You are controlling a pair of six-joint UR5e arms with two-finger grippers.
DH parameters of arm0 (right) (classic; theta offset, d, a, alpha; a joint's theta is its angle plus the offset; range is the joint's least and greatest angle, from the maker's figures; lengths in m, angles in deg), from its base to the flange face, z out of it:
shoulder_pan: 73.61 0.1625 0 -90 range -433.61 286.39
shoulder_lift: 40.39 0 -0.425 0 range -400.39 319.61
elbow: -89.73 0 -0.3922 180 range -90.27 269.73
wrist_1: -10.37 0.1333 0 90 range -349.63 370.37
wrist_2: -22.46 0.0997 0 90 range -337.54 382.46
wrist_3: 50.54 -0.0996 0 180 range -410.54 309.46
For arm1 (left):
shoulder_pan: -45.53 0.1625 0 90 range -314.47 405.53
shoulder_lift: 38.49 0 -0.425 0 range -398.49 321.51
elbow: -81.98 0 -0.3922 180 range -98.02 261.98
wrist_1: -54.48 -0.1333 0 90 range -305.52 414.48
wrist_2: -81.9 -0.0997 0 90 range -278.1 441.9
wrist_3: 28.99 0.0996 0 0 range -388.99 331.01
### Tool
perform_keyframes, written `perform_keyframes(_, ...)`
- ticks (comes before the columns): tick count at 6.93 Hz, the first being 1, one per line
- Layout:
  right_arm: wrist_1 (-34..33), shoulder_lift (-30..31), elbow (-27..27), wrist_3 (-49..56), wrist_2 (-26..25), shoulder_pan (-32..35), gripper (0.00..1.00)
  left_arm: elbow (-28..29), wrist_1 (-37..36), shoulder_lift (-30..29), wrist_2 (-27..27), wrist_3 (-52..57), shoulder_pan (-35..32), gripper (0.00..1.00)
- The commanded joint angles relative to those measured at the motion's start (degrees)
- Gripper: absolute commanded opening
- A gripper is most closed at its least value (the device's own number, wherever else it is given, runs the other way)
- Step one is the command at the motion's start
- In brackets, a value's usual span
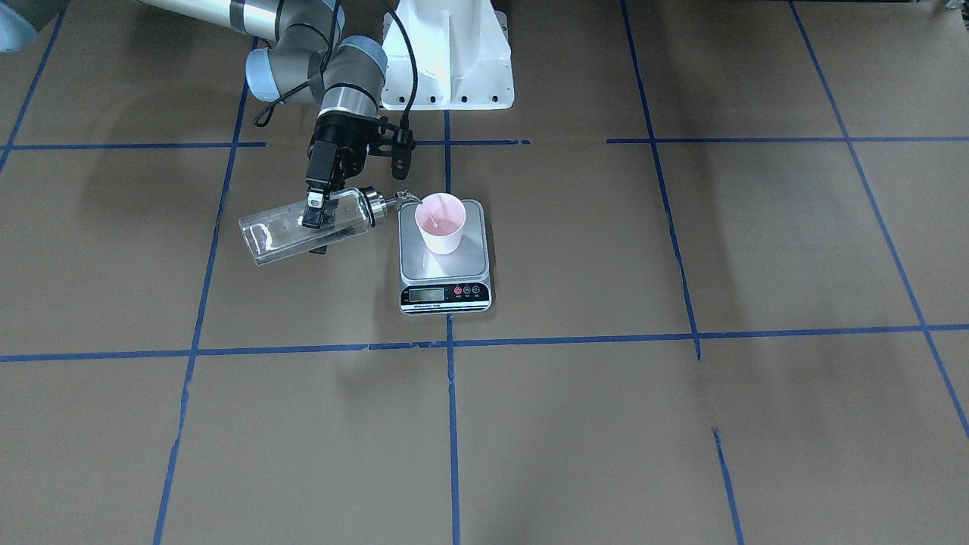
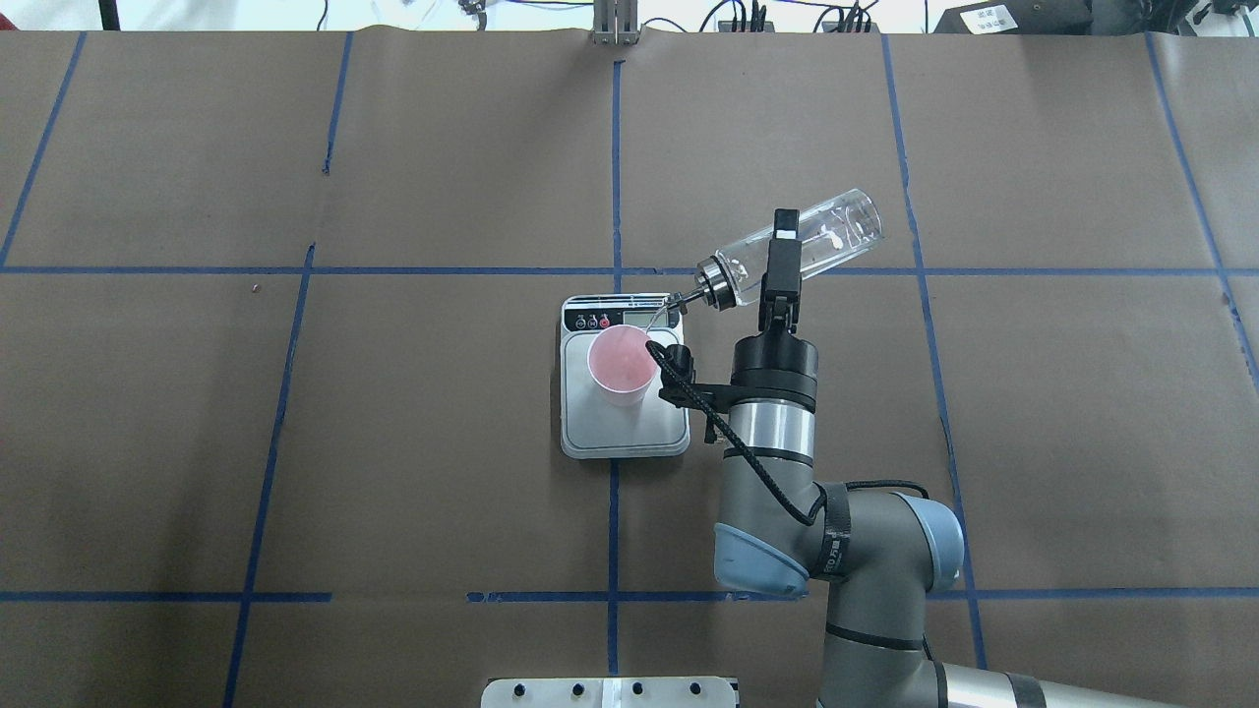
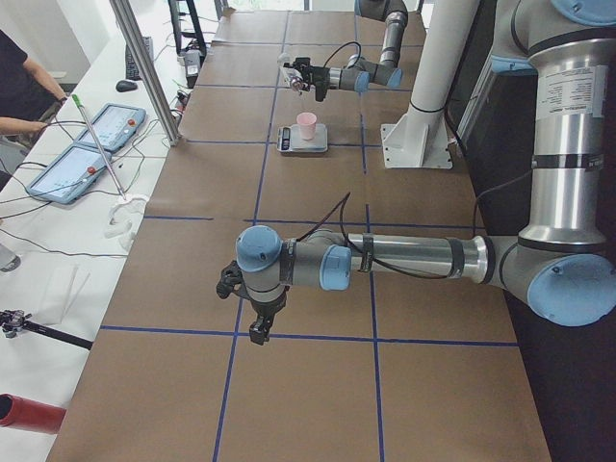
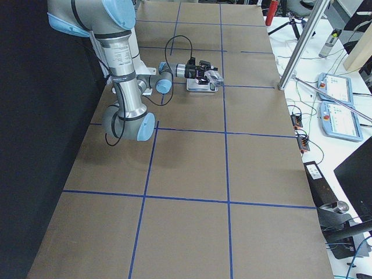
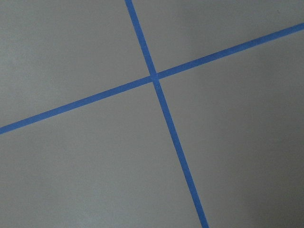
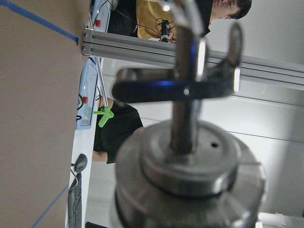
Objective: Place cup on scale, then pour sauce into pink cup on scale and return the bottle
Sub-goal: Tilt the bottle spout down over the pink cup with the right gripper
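The pale pink cup (image 1: 441, 222) stands upright on the steel platform of the scale (image 1: 444, 265), toward the robot's side of it. My right gripper (image 1: 318, 216) is shut on the clear glass bottle (image 1: 303, 225) and holds it tilted nearly flat, with the metal spout (image 1: 405, 198) at the cup's rim. The overhead view shows the same: bottle (image 2: 816, 241), gripper (image 2: 782, 264), cup (image 2: 622, 364), scale (image 2: 629, 433). The right wrist view is filled by the bottle's metal collar (image 6: 190, 161). My left gripper (image 3: 258, 327) hangs over bare table far from the scale; I cannot tell if it is open.
The white robot base (image 1: 447, 60) stands behind the scale. Blue tape lines (image 1: 450, 344) cross the brown table. A side bench with tablets (image 3: 96, 130) and an aluminium post (image 3: 144, 67) lies beyond the table's far edge, with operators there.
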Motion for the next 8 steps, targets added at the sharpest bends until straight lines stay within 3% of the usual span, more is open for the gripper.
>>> perform_keyframes(1,0.0,0.0,0.5,3.6,-1.5,-0.1,0.0,0.0,-0.1,0.0,-0.2,0.0,-0.1,1.0)
perform_keyframes(8,0.2,-1.3,0.1,15.9,-6.6,-0.3,0.0,0.1,-0.3,-0.8,-0.1,0.0,0.0,1.0)
